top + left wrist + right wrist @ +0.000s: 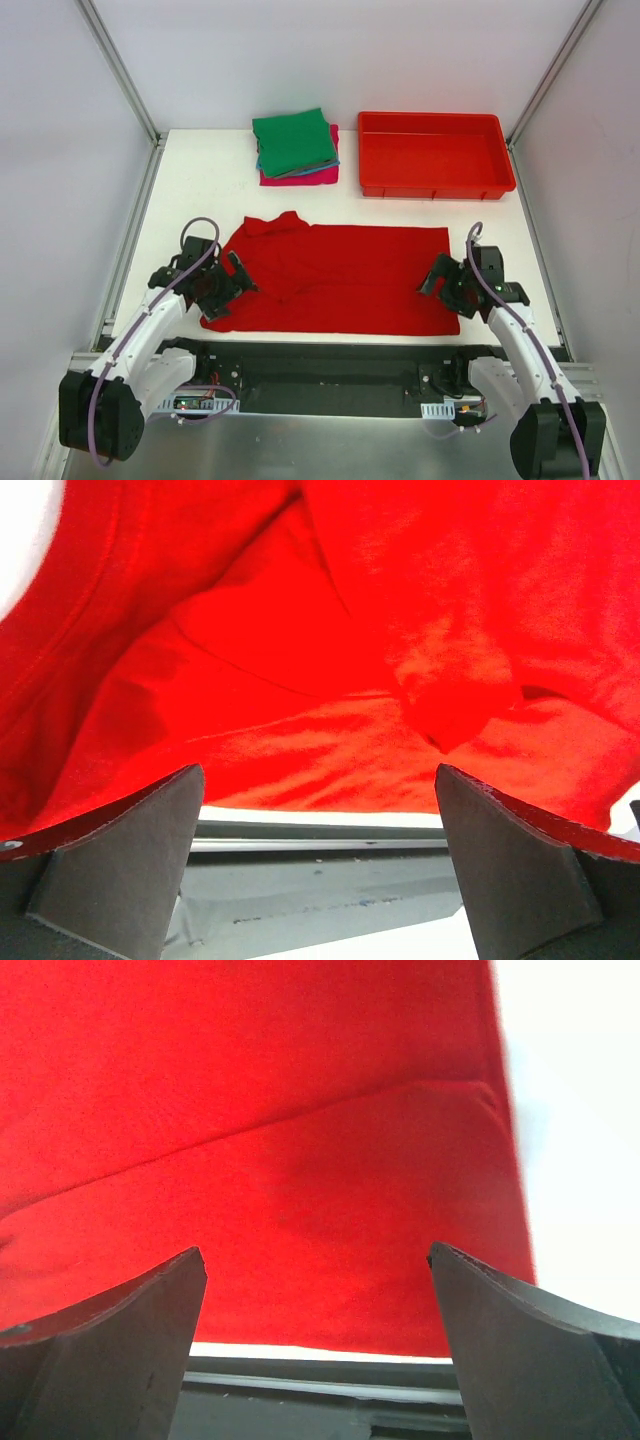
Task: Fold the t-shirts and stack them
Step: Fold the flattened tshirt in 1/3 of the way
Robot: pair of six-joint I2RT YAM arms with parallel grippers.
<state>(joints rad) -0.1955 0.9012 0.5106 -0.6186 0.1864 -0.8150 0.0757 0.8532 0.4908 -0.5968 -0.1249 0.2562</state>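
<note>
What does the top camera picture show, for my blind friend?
A big red t-shirt lies spread on a white table, with the left gripper and right gripper open at its ends. Behind sit a stack of folded shirts and a red bin.

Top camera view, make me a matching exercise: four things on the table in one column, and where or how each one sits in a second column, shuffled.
Things
1. large bright red cloth t-shirt
2. green folded cloth shirt
3. magenta-pink folded cloth shirt
4. rigid red plastic rectangular bin

Places or states
A. bottom of the folded pile
B. back right, beside the pile
C. laid out flat, not yet folded
D. top of the pile

Pairs: 1-C, 2-D, 3-A, 4-B
</note>
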